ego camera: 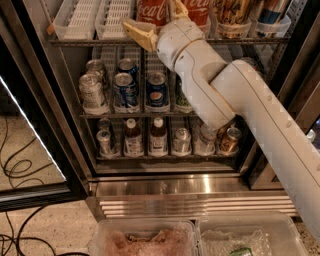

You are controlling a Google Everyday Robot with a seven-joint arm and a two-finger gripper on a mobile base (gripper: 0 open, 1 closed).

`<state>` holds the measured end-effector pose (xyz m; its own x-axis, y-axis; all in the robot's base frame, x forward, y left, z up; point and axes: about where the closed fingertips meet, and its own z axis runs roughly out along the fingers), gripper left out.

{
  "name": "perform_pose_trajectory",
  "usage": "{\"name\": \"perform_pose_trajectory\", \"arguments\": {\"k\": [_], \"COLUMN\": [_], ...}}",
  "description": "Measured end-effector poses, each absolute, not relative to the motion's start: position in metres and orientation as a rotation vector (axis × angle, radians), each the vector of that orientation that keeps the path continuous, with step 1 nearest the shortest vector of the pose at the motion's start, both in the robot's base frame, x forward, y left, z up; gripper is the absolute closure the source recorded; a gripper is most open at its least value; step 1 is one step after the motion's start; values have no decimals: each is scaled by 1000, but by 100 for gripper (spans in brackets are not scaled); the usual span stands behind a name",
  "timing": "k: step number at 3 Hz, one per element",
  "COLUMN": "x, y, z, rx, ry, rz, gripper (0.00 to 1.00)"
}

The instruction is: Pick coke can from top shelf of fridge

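Note:
Two red coke cans stand on the top shelf (90,42) of the fridge (190,187), cut off by the upper edge of the camera view. The left coke can (150,9) sits between the spread yellow fingers of my gripper (152,14), which is open. One finger (137,32) juts out low and to the left of that can, and the other rises on its right. The second coke can (199,10) is just right of the gripper. My white arm (250,110) comes in from the lower right and hides part of the middle shelf.
White slotted can lanes (95,17) fill the left of the top shelf. The middle shelf holds silver cans (92,92) and blue Pepsi cans (125,90). Bottles (133,137) and a gold can (230,140) sit lower. The glass door (30,150) stands open at left. Plastic bins (145,240) lie below.

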<state>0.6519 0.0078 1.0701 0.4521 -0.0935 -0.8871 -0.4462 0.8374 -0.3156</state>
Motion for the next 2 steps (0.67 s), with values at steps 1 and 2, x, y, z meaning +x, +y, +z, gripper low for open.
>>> {"name": "perform_pose_trajectory", "arguments": {"k": [1, 2], "x": [654, 657], "y": [10, 12], "z": [1071, 1072], "rx": [-565, -569], "ry": [1091, 1092], "rz": [232, 227], "gripper": [36, 32]}}
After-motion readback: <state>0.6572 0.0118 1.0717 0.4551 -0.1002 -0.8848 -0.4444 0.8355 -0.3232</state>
